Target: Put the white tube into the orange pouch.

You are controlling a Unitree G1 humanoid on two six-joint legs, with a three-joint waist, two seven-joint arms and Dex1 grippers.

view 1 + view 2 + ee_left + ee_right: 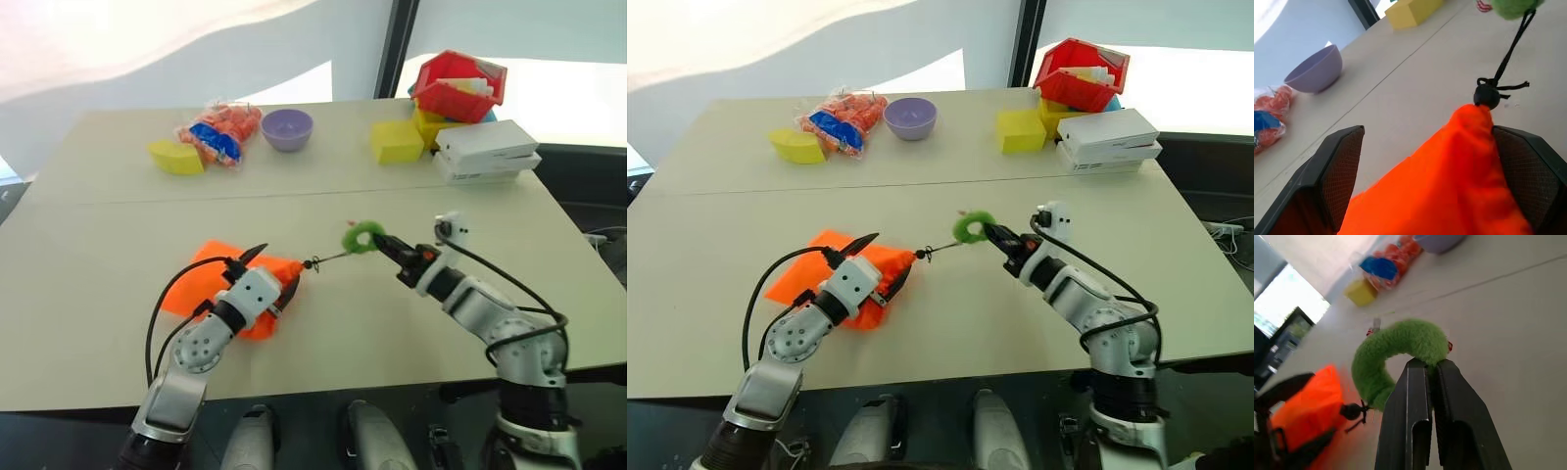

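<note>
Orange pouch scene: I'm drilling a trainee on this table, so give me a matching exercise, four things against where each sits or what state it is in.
Things:
1. orange pouch
2. green ring
3. purple bowl
4. red bin

Places or states:
A. at the table's far right corner, above the yellow block
B. pinched by the shut right gripper
C. between the open left gripper's fingers
D. far side, beside the clear bag of orange items

Pairs: 1-C, 2-B, 3-D, 4-A

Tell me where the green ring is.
The green ring hangs just above the table's middle, pinched in the right hand, its cord running to the orange pouch on the left.
</note>
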